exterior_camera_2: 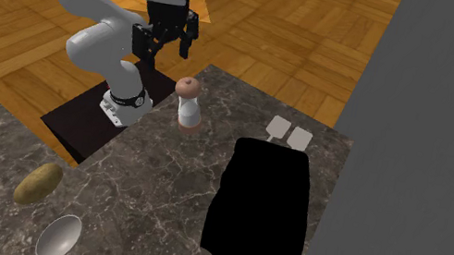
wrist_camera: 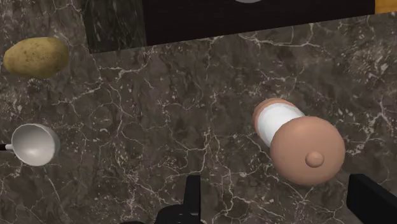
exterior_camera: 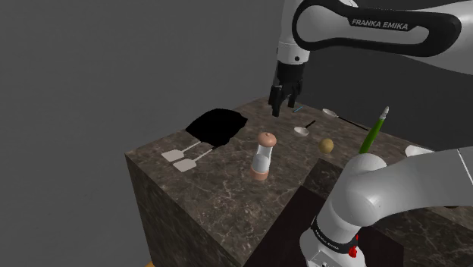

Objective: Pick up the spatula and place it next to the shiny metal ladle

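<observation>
The claw (exterior_camera: 284, 106) hangs open above the table (exterior_camera: 227, 163), holding nothing. The spatula (exterior_camera: 182, 158) lies flat by the black patch (exterior_camera: 216, 125), well away from the claw. It looks thin, light and stiff, I think, so pinch its skinny handle — not the blade

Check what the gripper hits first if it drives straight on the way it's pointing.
Probably bare marble countertop: the open gripper points down at it. The brown-capped mill stands close beside that line, so a finger may clip its cap first; depth is unclear.
</observation>
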